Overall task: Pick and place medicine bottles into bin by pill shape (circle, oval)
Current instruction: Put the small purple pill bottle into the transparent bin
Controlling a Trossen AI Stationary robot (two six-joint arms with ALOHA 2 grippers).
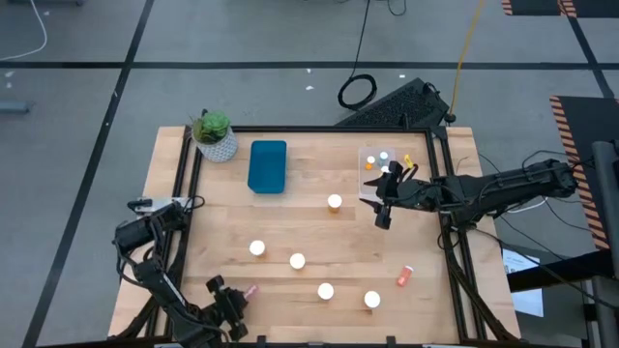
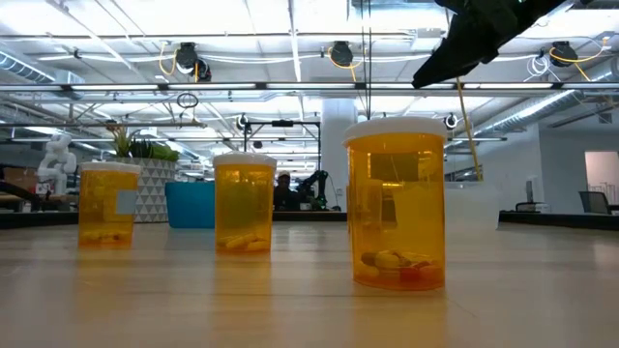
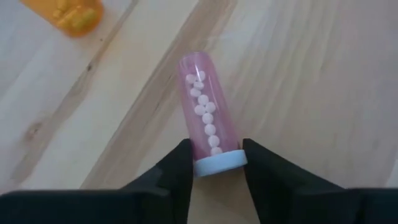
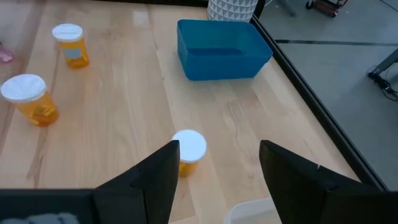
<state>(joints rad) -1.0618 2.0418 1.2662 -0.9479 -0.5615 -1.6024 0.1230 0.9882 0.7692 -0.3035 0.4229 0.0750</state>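
We found the left gripper (image 3: 214, 163) low at the table's near-left corner, its fingers (image 3: 177, 171) closed on the white-capped end of a pink bottle (image 3: 205, 109) lying on its side on the wooden table (image 3: 311, 93) (small round white pills showed through the wall). The right gripper (image 4: 217, 165) hung spread and empty above the table's right side — an amber bottle (image 4: 186, 151) stood just ahead of it. Further out, we noted four more amber bottles (image 1: 297, 261) standing across the middle, one orange bottle (image 1: 404, 275) lying near the right edge, a blue bin (image 1: 268, 166) at the back, and a clear bin (image 1: 379, 162) already holding bottles.
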